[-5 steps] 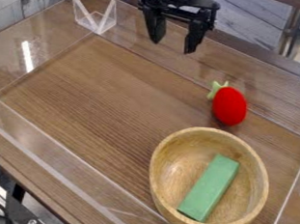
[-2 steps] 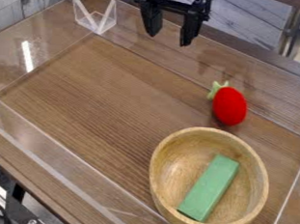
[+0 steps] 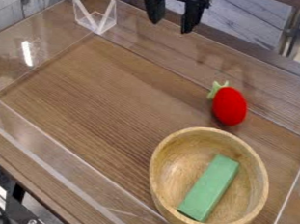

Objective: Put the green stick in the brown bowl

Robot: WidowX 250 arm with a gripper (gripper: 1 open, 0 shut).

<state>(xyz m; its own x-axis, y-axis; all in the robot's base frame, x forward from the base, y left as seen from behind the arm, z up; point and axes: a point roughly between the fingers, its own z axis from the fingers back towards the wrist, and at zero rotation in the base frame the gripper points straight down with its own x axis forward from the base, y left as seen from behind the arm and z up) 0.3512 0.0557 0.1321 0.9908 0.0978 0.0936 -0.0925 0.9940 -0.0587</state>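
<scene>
The green stick, a flat light-green block, lies slanted inside the brown bowl, a round wooden bowl at the front right of the table. My gripper hangs at the far top edge of the view, well away from the bowl, pointing down. Its two black fingers stand apart and nothing is between them. Its upper part is cut off by the frame.
A red strawberry toy with green leaves sits just behind the bowl. Clear acrylic walls fence the wooden table on the left, front and right. A clear folded bracket stands at the back left.
My gripper has drifted up and away toward the back edge of the view, still open. The stick, bowl and strawberry have not moved.
</scene>
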